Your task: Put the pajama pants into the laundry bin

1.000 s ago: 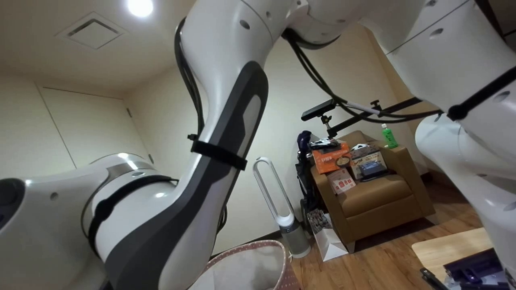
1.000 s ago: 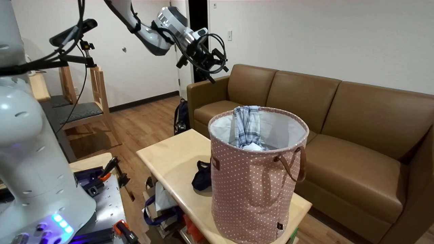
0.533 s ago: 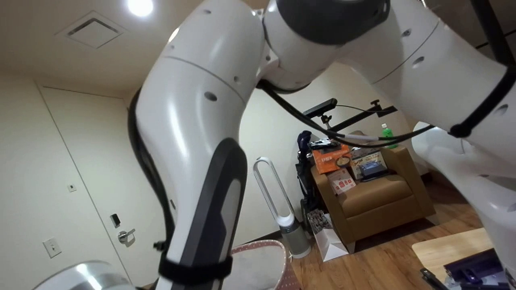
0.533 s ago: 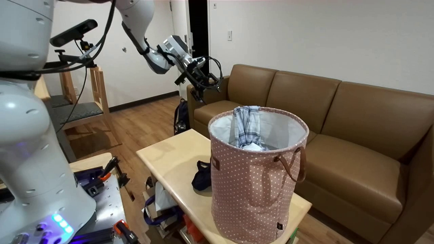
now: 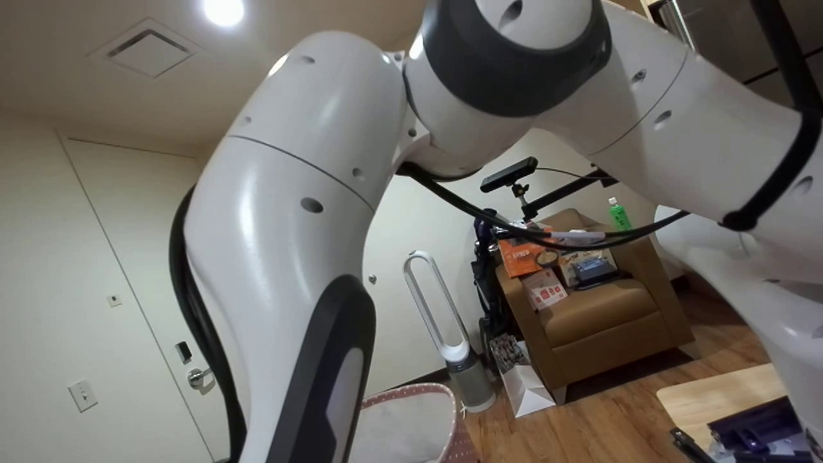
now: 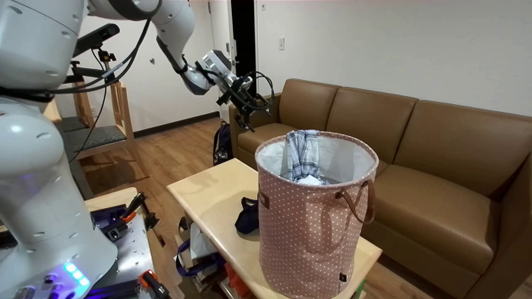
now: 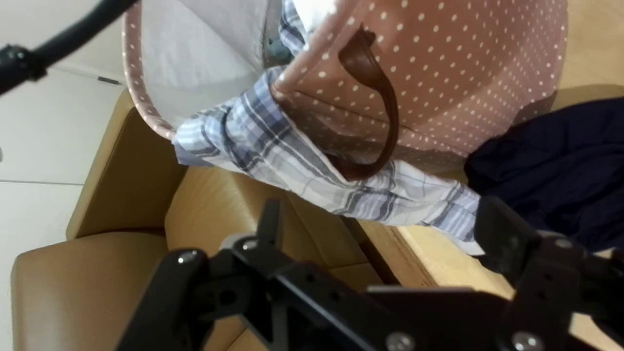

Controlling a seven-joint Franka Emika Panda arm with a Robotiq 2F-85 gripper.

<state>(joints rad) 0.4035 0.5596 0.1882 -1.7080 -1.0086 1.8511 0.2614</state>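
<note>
Pajama pants of soft cloth, in blue, grey and white plaid, straddle the rim of a tall, round, white-dotted pink fabric laundry bin with a white lining. Part of them drops inside, beside a crumpled white cloth; the rest hangs down the outer wall, next to a curved brown strap handle. Nothing grips them: I judge that the inner part's weight and the cloth's rub on the rim keep them from sliding off, so the job looks half done. Whether the hanging length runs through the handle's loop I cannot tell; if so, it could snag. The bin stands on a pale wooden bench, probably to bring its mouth within my reach, with a dark navy cloth bundle just beside it and a long brown sofa behind. My claw is spread wide with nothing between its jaws. In the wrist view one fingertip lines up over the loose end of the pants, but an exterior view shows a gap between claw and bin, so I take it to touch nothing. I suppose it hovers off that hanging side because the dangling end is what needs lifting in.
</note>
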